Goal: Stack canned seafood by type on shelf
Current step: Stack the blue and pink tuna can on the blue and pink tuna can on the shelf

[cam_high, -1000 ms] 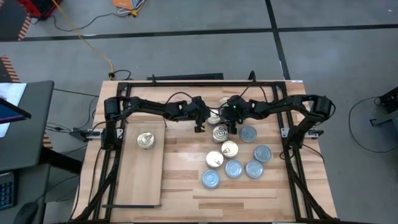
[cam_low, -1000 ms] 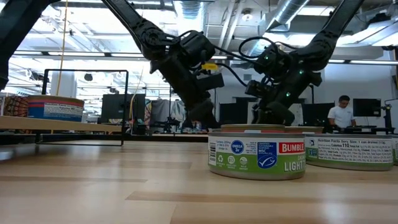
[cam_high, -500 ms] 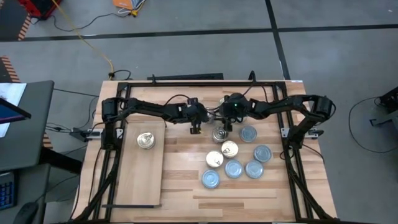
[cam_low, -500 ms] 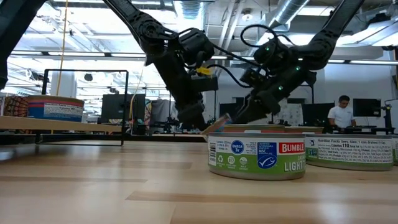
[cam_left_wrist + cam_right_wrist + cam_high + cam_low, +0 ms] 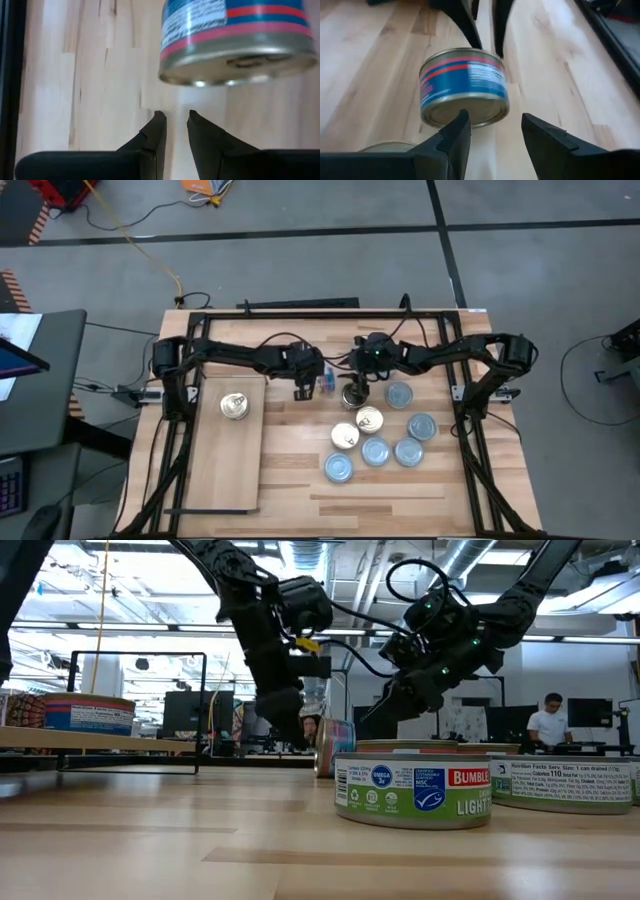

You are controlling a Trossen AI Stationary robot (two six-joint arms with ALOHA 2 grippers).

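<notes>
Fingers of the left gripper (image 5: 174, 129) are pressed nearly together with nothing between them, just beside a blue-and-red-labelled tin (image 5: 327, 379) standing on its edge on the surface (image 5: 400, 490). Right gripper (image 5: 492, 131) fingers are spread and empty on the tin's other side. One gold-topped tin (image 5: 234, 407) sits on the shelf (image 5: 228, 470). Three gold-topped tins (image 5: 369, 420) and five silver-blue tins (image 5: 408, 451) lie in a cluster on the surface below the right gripper.
</notes>
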